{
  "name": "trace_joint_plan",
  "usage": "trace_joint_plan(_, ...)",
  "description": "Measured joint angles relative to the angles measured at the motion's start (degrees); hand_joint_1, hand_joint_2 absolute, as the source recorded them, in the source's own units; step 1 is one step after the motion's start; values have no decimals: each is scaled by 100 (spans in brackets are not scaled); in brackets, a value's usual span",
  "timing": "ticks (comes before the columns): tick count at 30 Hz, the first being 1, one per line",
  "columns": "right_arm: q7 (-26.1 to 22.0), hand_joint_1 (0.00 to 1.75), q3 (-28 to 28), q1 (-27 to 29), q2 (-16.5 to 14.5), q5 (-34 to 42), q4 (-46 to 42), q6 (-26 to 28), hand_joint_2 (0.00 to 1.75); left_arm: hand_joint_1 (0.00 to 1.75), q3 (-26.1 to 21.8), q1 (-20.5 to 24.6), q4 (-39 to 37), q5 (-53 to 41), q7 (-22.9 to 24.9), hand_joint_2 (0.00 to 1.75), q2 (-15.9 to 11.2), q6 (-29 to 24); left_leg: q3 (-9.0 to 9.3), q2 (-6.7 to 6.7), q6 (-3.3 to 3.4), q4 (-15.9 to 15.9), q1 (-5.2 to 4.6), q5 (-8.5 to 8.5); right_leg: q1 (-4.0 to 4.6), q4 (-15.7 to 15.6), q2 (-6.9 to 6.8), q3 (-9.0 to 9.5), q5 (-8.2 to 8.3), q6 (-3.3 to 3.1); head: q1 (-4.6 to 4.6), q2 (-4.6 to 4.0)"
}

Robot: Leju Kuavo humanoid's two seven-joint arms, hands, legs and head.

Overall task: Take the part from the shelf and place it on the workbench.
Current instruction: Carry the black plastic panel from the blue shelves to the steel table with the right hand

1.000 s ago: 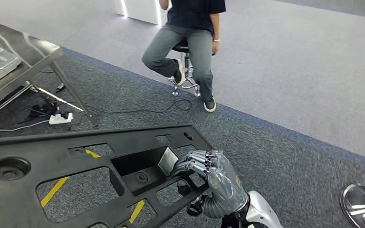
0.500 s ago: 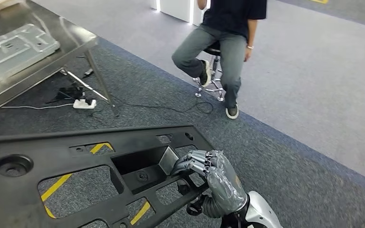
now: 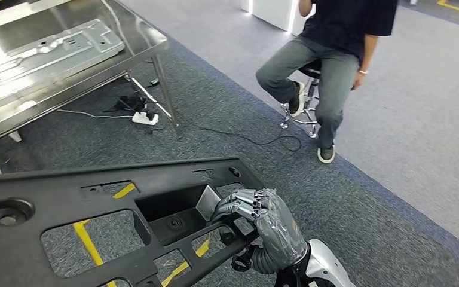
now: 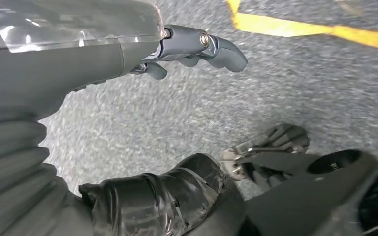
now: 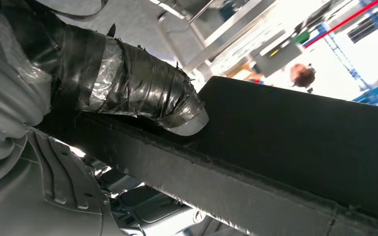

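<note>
A large black plastic part (image 3: pixel 66 194) with several cut-outs hangs level in front of me, above the carpet. My right hand (image 3: pixel 269 224) grips its right end, fingers curled over a bar beside the middle recess. In the right wrist view the taped thumb (image 5: pixel 128 78) presses on the part's dark edge (image 5: pixel 300 132). My left hand (image 4: pixel 78 64) is seen in its wrist view. Its taped thumb lies against a corner of the part (image 4: pixel 315 196), and its fingers (image 4: pixel 202 44) stand off over the carpet. The steel workbench (image 3: pixel 146 42) stands at the far left.
A stamped metal panel (image 3: pixel 54 51) lies on the workbench. A white power strip (image 3: pixel 145 118) and cables lie by its legs. A person (image 3: pixel 334 54) sits on a stool at the far right. Yellow floor tape (image 3: pixel 86 236) shows through the part's openings.
The camera has turned left, so the workbench has slid further into the picture and the seated person has shifted right. The part and my right hand keep their places in the picture.
</note>
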State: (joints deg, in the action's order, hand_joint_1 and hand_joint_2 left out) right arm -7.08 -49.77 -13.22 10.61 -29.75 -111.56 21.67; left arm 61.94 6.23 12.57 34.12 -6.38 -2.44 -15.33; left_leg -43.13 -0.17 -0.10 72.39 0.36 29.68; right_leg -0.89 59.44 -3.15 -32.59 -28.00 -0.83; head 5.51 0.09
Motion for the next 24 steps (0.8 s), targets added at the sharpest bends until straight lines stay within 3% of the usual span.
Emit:
trace_joint_plan(2,0,175,-1,-1,-1,14,0,-7,175,0,0,-10,0,-4,1,175,0,7,378,230,39,-730,-29,-351,8,-1,-133,60,-49,29,-1,0)
trace_joint_plan(4,0,175,-2,-5,-1,19,0,-12,175,0,1,5,0,-7,1,175,-1,7,630,435,115,-1218,-99,-472,31,-4,-249,103,-95,84,-3,0)
trace_joint_plan(5,0,175,-2,-7,-1,20,0,-15,175,0,2,12,0,-7,1,175,-1,7,650,451,148,-1271,-133,-441,38,-12,-306,120,-113,115,-4,0)
trace_joint_plan(7,0,175,-2,-17,-2,22,0,-21,175,0,2,5,0,-7,2,175,-1,8,689,300,206,-1320,-125,-442,35,-33,-388,181,-156,183,-5,0)
trace_joint_plan(8,0,175,-2,-24,-3,22,1,-25,175,0,3,-2,0,-7,2,175,-1,8,739,226,231,-1364,-108,-447,26,-3,-311,204,-196,217,-9,0)
trace_joint_plan(10,-3,175,-3,-45,-5,25,1,-25,175,0,4,3,0,-7,0,175,1,11,837,90,295,-1443,-65,-462,4,332,8,80,-378,262,-40,0)
trace_joint_plan(11,-5,175,-4,-48,-5,30,1,-24,175,0,5,15,0,-7,0,175,1,12,853,23,321,-1452,-67,-459,2,655,176,-93,-511,268,-61,0)
trace_joint_plan(13,-13,175,-5,-38,-4,46,2,-21,175,0,10,34,0,-7,1,175,-2,13,856,-133,357,-1447,-69,-449,-2,1298,294,-513,-695,271,-83,0)
trace_joint_plan(14,-16,175,-6,-31,-3,61,4,-21,175,0,15,37,0,-8,1,175,-2,12,859,-223,355,-1437,-69,-441,-4,1420,308,-639,-655,273,-88,0)
trace_joint_plan(15,-22,175,-6,-29,-3,80,5,-21,175,0,21,37,0,-8,-3,175,-2,14,861,-319,347,-1419,-66,-426,-9,1331,317,-659,-502,273,-86,0)
trace_joint_plan(16,-30,175,-6,-29,-3,101,9,-21,175,0,26,34,0,-7,-13,175,0,19,863,-412,331,-1389,-59,-405,-17,1047,353,-578,-270,271,-87,0)
trace_joint_plan(18,-47,175,-7,-32,-3,140,20,-22,175,0,32,27,0,1,-57,175,4,43,828,-574,279,-1304,-45,-353,-52,395,611,-334,51,261,-89,0)
trace_joint_plan(20,-61,175,-8,-36,-2,158,30,-35,175,0,33,23,0,10,-117,175,6,57,758,-709,208,-1255,-25,-333,-59,124,802,-225,92,237,-88,0)
trace_joint_plan(22,-67,175,-8,-44,-1,171,32,-51,175,0,33,10,0,11,-165,175,0,55,715,-810,135,-1265,6,-346,-40,84,706,-199,99,176,-88,0)
trace_joint_plan(24,-68,175,-8,-55,-1,183,32,-57,175,0,36,-10,0,10,-204,175,-2,49,656,-581,72,-1151,-2,-281,-46,20,558,-133,109,103,-53,0)
